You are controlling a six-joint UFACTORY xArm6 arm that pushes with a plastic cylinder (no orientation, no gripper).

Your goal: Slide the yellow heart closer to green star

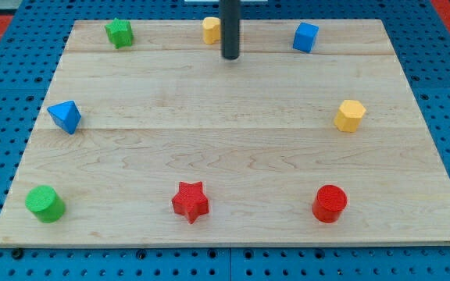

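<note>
The yellow heart [211, 30] sits near the board's top edge, a little left of centre, partly hidden by my rod. The green star [119, 33] is at the top left, well to the left of the heart. My tip [230, 56] comes down from the view's top and rests just right of and slightly below the yellow heart, very near it; I cannot tell whether it touches.
A blue cube [305, 37] is at the top right, a yellow hexagon [350, 115] at the right, a blue triangle [66, 116] at the left. A green cylinder [44, 204], red star [191, 201] and red cylinder [330, 204] line the bottom. The wooden board [233, 140] lies on blue pegboard.
</note>
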